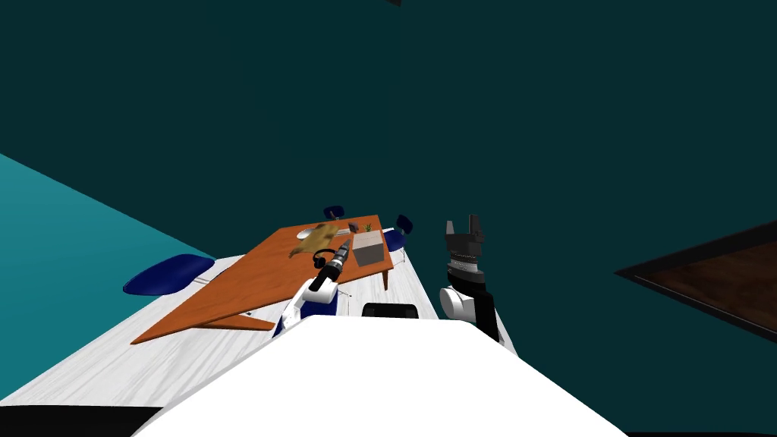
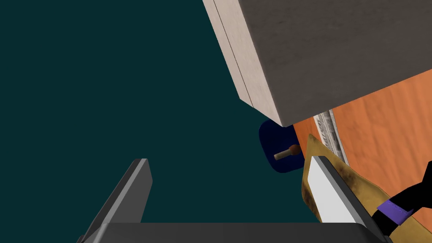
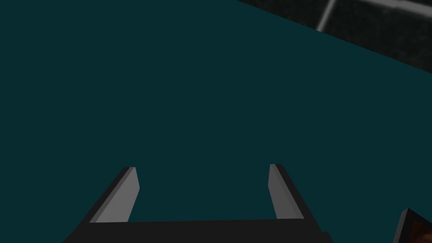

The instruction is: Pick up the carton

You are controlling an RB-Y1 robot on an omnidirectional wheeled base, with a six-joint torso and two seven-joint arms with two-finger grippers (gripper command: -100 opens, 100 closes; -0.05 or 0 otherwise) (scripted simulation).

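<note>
orange table (image 1: 258,281) bears grey carton (image 2: 337,50), just ahead of left claw (image 2: 230,160), blades apart.

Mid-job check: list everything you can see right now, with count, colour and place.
grey box-shaped carton: one, grey, on the table's right end, just ahead of the left end effector.
orange wooden table: one, orange, ahead and to my left.
dark blue chairs: at least three, dark blue, around the table.
floppy yellow-brown object: one, tan, on the table to the left of the carton; I cannot tell what it is.
black headphones: one, black, on the table beside my left forearm.
left end effector: one, grey fingers, open, over the table near the carton.
right end effector: one, grey fingers, open, raised to the right of the table.
</note>
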